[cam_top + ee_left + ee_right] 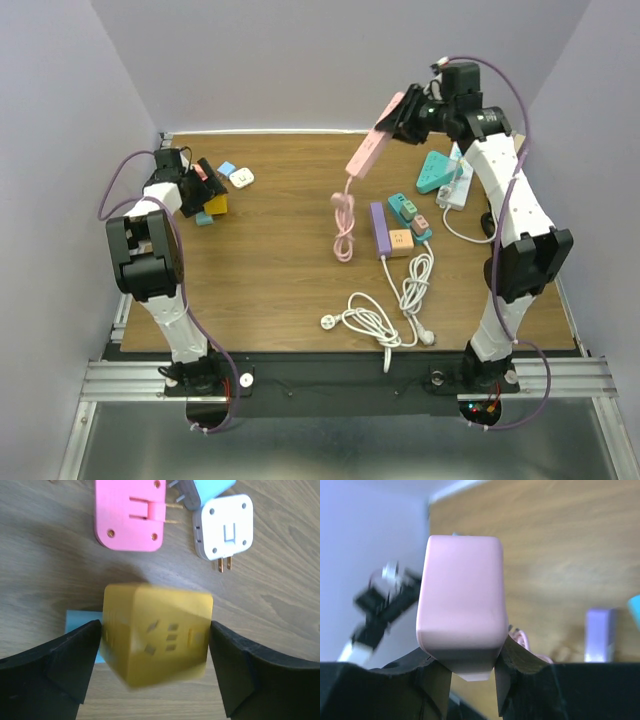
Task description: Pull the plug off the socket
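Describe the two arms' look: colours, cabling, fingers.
Both the left arm and right arm have white links with black joint housings. A purple cable loops along each, from base to wrist. The left fingers and right fingers are plain black wedges with no visible markings.

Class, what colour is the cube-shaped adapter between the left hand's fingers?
The cube adapter is yellow, seen best in the left wrist view.

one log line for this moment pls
left pincer: open, straddling yellow cube | right pincer: shut on pink power strip, raised above table, cord hanging | cube and strip: apart
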